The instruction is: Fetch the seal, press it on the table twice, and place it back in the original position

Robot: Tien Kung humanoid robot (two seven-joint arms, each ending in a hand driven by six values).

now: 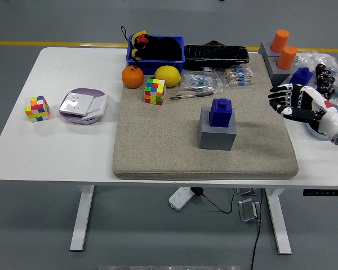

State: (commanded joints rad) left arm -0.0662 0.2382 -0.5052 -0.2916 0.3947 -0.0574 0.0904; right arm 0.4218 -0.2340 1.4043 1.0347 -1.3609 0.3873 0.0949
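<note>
The seal (221, 111) is a dark blue stamp with a square knob, standing upright on a grey block (217, 133) in the middle of the beige mat (158, 152). My right hand (287, 101) comes in from the right edge, at the mat's right side, about a hand's width right of the seal. Its white and black fingers are spread toward the left and hold nothing. The left arm is out of view.
At the mat's back lie a cube puzzle (155, 91), an orange (132, 77), a lemon (167, 75), a pen (191, 95) and bagged parts (203, 81). A blue bin (156, 49), black case (216, 54), and grey stand with orange cylinders (281, 48) sit behind. On the left are another cube (37, 108) and a plate (83, 106).
</note>
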